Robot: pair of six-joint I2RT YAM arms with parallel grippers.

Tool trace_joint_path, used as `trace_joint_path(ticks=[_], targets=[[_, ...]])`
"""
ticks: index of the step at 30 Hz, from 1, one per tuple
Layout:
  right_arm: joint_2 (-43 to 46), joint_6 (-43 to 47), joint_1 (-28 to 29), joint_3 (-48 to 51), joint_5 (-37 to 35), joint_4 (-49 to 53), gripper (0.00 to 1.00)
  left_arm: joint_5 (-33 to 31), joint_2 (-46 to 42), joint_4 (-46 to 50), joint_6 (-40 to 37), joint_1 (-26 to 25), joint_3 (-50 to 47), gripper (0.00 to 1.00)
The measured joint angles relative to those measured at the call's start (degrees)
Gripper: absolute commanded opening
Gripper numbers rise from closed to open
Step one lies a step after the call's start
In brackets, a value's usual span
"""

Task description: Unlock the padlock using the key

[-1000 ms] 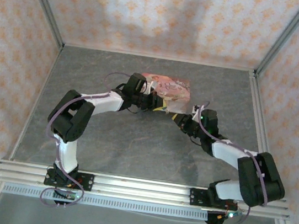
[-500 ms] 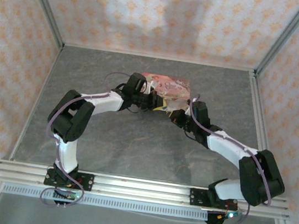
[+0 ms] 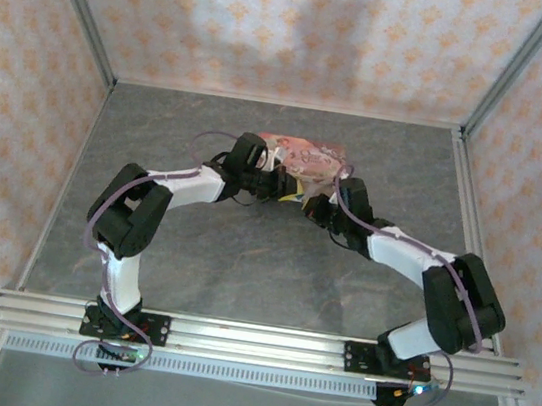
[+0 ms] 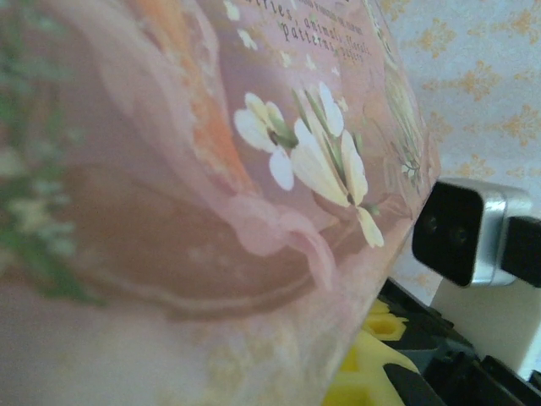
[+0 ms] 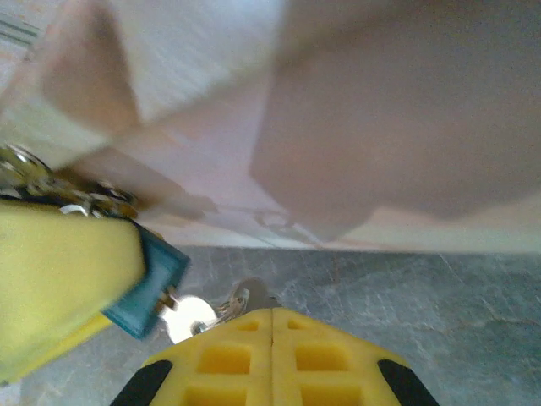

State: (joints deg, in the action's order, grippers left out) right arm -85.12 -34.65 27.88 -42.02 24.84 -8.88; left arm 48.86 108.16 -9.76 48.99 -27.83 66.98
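Left gripper, just beside the pink floral box, is clamped on the blue padlock and should hold it dead steady. Right gripper has its fingers pressed together, tips at the key by the padlock's base — whether they pinch it I cannot tell — so confirm the grip, then twist gently without pulling.

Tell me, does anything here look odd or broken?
Nothing looks spilled or broken. The left fingers pinch the blue padlock, the key sits at its lower end, and the pink box stands just behind.
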Motion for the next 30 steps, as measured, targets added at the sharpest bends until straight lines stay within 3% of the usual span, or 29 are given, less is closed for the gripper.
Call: trace_joint_path(ticks=[16,24,30], targets=[[-2.3,0.0,-0.1,-1.7,-0.4,0.1,0.07,-1.7,0.6,-1.1,0.6,-0.3,0.0,0.00],[-2.2,3.0,-0.1,-1.7,-1.2,3.2,0.20,-3.3,1.1,0.5,0.3,-0.8,0.1,0.00],[5.4,8.6,0.5,1.2,-2.4,9.4,0.33,-3.7,3.1,2.7,-0.7,-1.7,2.2,0.00]])
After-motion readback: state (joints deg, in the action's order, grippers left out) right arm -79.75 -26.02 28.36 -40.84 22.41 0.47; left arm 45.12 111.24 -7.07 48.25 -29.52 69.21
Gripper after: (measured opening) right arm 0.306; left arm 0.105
